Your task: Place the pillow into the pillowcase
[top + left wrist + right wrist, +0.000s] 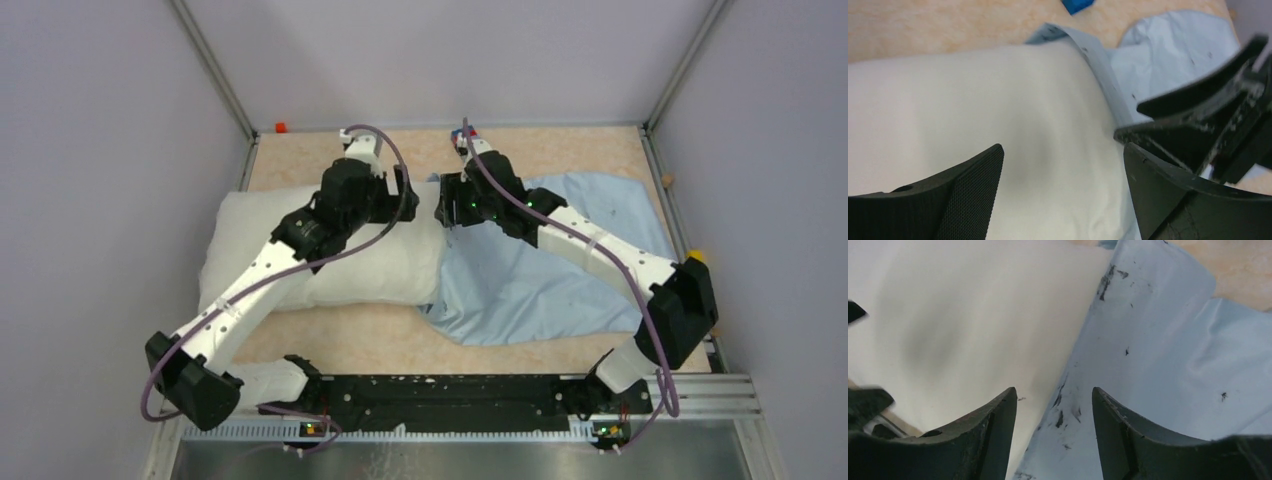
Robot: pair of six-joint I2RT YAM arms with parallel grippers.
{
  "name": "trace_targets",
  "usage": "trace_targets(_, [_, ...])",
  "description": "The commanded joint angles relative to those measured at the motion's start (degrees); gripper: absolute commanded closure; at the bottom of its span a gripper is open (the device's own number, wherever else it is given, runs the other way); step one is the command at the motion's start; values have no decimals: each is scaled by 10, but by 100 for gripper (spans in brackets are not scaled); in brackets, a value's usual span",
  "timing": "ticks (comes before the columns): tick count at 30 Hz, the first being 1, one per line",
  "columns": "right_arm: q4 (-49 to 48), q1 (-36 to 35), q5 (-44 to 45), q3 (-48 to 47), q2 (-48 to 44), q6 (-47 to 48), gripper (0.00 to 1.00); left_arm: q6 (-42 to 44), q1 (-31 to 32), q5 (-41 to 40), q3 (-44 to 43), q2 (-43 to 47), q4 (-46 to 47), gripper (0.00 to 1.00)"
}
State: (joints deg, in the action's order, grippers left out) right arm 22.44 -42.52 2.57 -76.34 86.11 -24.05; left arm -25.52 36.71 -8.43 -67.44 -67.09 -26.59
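The pillow (385,275) lies left on the table (360,345), its right end meeting the pillowcase (520,290), which is spread to the right. From above, the right gripper hides the back part of that junction. The left gripper (1063,150), fingers apart, hangs over the pillow. The right gripper (1053,392), also apart, straddles the pillowcase's edge.

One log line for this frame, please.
pillow: almost all outside, right end at pillowcase edge | left gripper: open over pillow | right gripper: open, astride pillowcase edge
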Motion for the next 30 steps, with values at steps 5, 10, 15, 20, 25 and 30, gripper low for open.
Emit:
trace_targets(5, [9, 4, 83, -69, 83, 14, 42, 55, -69, -49, -44, -141, 61, 1])
trace_targets(10, [13, 4, 110, -67, 96, 14, 64, 35, -73, -9, 32, -162, 110, 28])
trace_targets(15, [18, 4, 121, -92, 96, 17, 100, 5, -72, 74, 101, -135, 132, 85])
trace_targets(20, [27, -28, 98, -152, 109, 15, 100, -36, -72, 135, 178, -95, 171, 100])
trace_targets(25, [-11, -73, 17, -185, 113, -26, 100, -96, -72, 194, 243, -63, 238, 100])
trace_targets(30, [-74, -76, -31, -124, 113, -75, 100, -168, -71, 223, 292, -36, 318, 100])
